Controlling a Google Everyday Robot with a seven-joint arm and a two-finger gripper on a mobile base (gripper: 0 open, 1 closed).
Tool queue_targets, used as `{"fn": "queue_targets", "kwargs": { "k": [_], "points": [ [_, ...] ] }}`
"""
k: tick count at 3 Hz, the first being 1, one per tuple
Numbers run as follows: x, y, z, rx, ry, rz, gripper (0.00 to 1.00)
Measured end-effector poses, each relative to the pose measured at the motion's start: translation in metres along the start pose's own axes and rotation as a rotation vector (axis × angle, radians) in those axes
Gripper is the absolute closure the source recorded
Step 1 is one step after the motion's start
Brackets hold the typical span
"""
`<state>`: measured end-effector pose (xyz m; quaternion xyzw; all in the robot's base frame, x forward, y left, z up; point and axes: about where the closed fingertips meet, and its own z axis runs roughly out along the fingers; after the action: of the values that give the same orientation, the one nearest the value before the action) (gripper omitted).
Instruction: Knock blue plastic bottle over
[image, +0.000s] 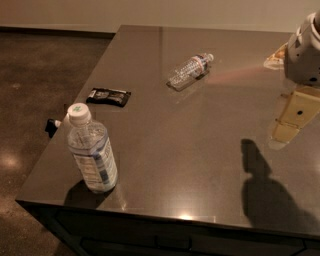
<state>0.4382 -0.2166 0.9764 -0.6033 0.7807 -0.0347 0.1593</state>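
A: Where is the blue plastic bottle (92, 152)?

B: Upright at the near left corner of the table (200, 160), well apart from the gripper (304, 50) at the far right edge. The gripper is released.

A: Why so far apart?

B: Probably the reach has not begun. The smaller bottle (190, 71) lies on its side farther back.

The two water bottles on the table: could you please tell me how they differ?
The blue plastic bottle stands upright; the smaller bottle lies on its side. The blue plastic bottle is stout, the smaller bottle slim. Both are clear, white-capped. The tool hovers far right.
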Motion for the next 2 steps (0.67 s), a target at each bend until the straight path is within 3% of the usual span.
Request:
{"fn": "queue_targets", "kwargs": {
  "k": [1, 2],
  "points": [
    [-0.001, -0.001, 0.000, 0.002, -0.002, -0.001, 0.00],
    [-0.017, -0.002, 0.008, -0.030, -0.050, -0.020, 0.00]
  ]
}}
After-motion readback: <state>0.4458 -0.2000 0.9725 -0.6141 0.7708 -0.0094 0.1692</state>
